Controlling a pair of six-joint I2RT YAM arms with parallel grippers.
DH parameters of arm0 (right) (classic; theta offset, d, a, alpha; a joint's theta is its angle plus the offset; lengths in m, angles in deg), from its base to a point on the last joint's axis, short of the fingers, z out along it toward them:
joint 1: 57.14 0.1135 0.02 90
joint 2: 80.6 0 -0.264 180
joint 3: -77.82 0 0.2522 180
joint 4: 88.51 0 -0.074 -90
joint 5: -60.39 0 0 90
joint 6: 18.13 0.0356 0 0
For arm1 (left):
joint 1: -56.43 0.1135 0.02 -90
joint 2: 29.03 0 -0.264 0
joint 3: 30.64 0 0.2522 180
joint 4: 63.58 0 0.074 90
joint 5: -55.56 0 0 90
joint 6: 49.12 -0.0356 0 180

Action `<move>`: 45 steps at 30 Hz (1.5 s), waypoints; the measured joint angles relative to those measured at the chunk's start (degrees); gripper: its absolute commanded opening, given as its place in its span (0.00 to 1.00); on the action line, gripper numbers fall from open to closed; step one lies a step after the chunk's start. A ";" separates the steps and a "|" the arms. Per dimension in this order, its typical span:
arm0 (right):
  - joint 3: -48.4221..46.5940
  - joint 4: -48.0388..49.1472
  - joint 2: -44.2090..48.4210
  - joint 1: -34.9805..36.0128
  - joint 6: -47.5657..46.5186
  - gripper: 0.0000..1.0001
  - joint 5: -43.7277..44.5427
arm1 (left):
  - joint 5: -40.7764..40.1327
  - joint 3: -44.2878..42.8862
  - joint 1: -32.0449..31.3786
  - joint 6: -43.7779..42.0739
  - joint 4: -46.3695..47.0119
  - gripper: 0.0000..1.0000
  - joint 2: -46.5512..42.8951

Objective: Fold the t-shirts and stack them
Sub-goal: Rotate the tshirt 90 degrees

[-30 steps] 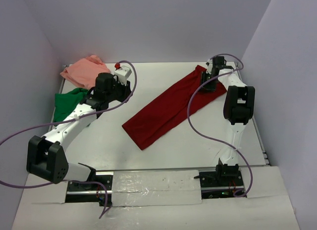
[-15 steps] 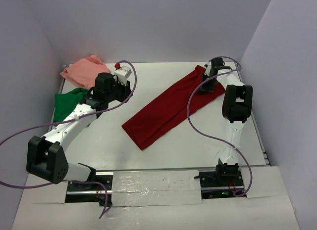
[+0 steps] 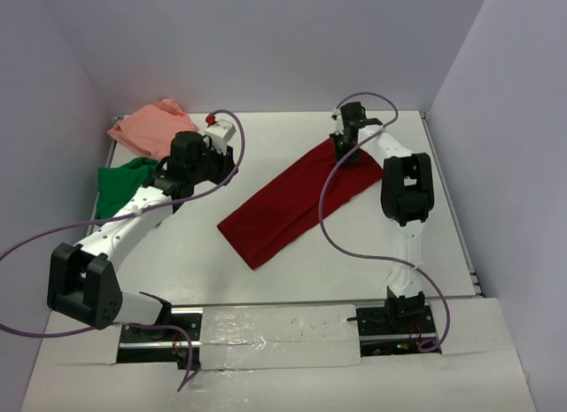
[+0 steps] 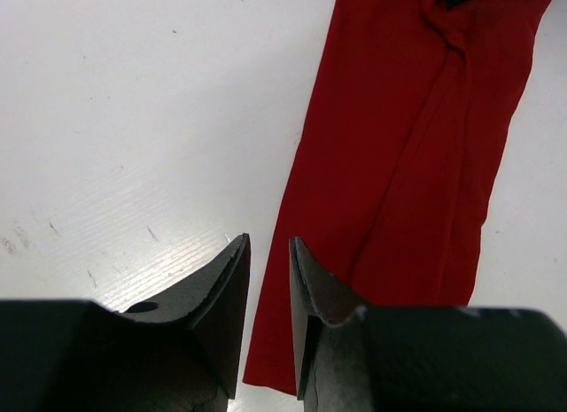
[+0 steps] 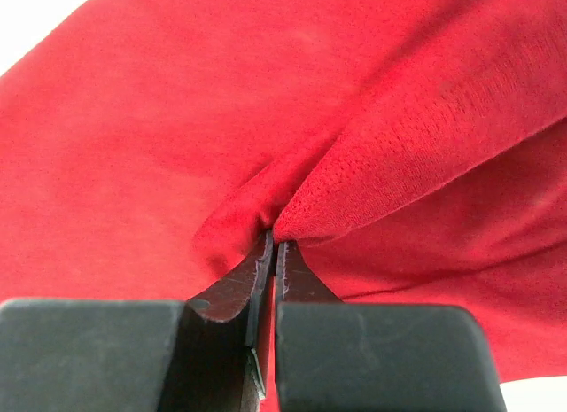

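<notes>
Salmon pink t-shirt: it is bunched in the far left corner of the table, close to the left wall.
Green t-shirt: it is crumpled at the left edge, just nearer than the pink one. It is partly covered by the left arm in the top view.
Left gripper: it is held above bare table, left of the middle. Its fingers are drawn almost together, with only a narrow slit between them, and nothing is gripped. The near end of the red cloth is seen between and behind the fingers in the wrist view.
Dark red t-shirt: it is laid out as a long narrow band running diagonally, from near the table's middle up to the far right. Lengthwise folds are seen in it, and its far end is gathered into a pucker.
Right gripper: it is placed at the far end of the red band. In the wrist view the jaws are pressed together on a pinched ridge of the red cloth.
Purple cable: it is looped from the right arm over the table beside the red shirt.
</notes>
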 measured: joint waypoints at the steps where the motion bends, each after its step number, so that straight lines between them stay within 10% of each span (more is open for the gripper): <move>1: -0.42 -0.07 0.00 1.03 -0.22 0.00 0.87 | 0.00 0.07 0.00 0.00 0.00 0.33 0.00; 10: -2.43 0.42 -0.02 7.52 -2.93 0.02 6.29 | 0.61 0.76 0.00 0.00 0.00 0.32 -0.09; 14: -2.99 0.74 -0.59 10.27 -4.22 0.55 8.63 | 0.92 0.76 0.00 0.00 0.02 0.32 -0.09; 19: -4.70 1.20 -1.99 13.99 -6.60 0.69 8.72 | 1.07 0.79 0.00 0.00 0.02 0.31 -0.09; 33: 8.41 9.18 7.74 11.39 -7.13 0.45 11.13 | 1.29 1.73 0.42 0.13 0.20 0.31 -0.33; 36: 9.75 11.58 11.39 7.52 -6.29 0.02 11.34 | 1.31 1.86 0.42 0.61 0.68 0.31 -0.72; 45: 2.23 11.04 7.08 -1.49 -2.36 0.00 11.04 | 1.25 2.71 0.52 1.22 1.62 0.30 -0.90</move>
